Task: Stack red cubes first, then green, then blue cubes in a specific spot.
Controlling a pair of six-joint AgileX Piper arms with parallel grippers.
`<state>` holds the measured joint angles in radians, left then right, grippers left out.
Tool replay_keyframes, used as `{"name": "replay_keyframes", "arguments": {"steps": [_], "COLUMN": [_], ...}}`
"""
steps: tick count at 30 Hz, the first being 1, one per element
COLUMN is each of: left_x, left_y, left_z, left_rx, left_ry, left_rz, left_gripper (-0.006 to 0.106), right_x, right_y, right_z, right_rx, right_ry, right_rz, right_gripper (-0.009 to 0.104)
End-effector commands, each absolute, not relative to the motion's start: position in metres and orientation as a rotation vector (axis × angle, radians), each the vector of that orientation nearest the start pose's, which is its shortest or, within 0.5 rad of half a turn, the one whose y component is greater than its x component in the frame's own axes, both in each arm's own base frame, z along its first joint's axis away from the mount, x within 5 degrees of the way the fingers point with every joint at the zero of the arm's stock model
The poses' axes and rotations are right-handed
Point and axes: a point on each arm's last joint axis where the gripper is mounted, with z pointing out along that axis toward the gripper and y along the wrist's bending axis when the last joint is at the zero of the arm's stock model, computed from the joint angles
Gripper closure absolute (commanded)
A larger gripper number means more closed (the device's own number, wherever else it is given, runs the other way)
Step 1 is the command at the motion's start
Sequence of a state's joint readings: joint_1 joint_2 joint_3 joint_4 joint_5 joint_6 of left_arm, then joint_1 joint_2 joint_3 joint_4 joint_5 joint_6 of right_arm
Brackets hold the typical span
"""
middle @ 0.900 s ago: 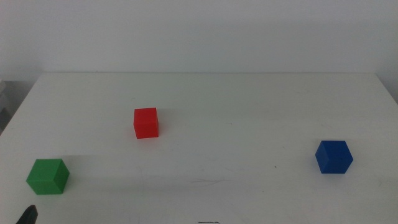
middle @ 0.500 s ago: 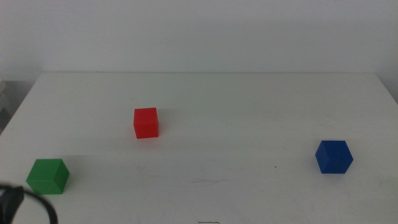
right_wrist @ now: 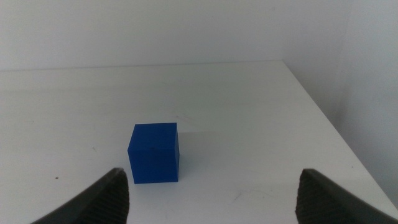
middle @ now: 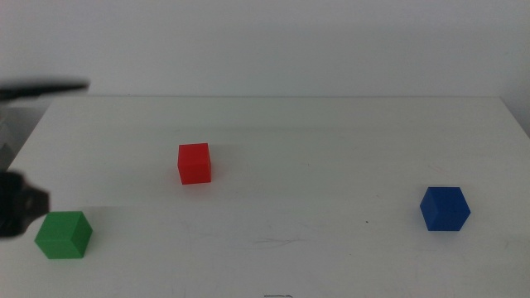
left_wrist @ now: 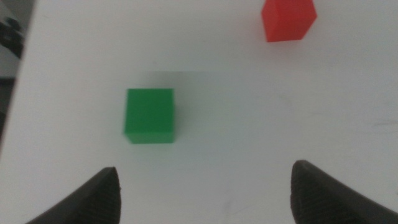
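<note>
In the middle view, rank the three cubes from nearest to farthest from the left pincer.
Left pincer, open, enters at the left edge.
1. Green cube, front left, just beside it.
2. Red cube, left of centre, farther back.
3. Blue cube, far right.

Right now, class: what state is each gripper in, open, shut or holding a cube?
Left gripper: open, empty, jaws spread above the table near the green cube.
Right gripper: open, empty, blue cube ahead.
</note>
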<state>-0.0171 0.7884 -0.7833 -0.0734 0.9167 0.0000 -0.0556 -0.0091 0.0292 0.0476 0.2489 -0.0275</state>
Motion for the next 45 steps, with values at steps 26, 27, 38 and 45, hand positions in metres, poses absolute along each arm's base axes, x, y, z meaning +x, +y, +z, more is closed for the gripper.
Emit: {"name": "replay_keyframes", "arguments": {"steps": [26, 27, 38, 45], "left_x": [0.397, 0.401, 0.424, 0.432], "left_y": [-0.131, -0.133, -0.141, -0.143], "left_z": [0.298, 0.295, 0.251, 0.228], "left_rx": [0.014, 0.014, 0.017, 0.016], "left_ry": [2.693, 2.696, 2.76, 2.794], "left_rz": [-0.137, -0.14, -0.117, -0.106], "left_gripper": [0.007, 0.007, 0.007, 0.007], "right_x": [0.054, 0.054, 0.054, 0.054], "right_y": [-0.003, -0.003, -0.003, -0.003], "right_z": [0.196, 0.196, 0.196, 0.196], "right_rx": [0.047, 0.047, 0.047, 0.047], "right_ry": [1.632, 1.632, 1.632, 1.632], "right_rz": [-0.039, -0.039, -0.039, -0.039], "right_gripper": [0.001, 0.001, 0.001, 0.001]}}
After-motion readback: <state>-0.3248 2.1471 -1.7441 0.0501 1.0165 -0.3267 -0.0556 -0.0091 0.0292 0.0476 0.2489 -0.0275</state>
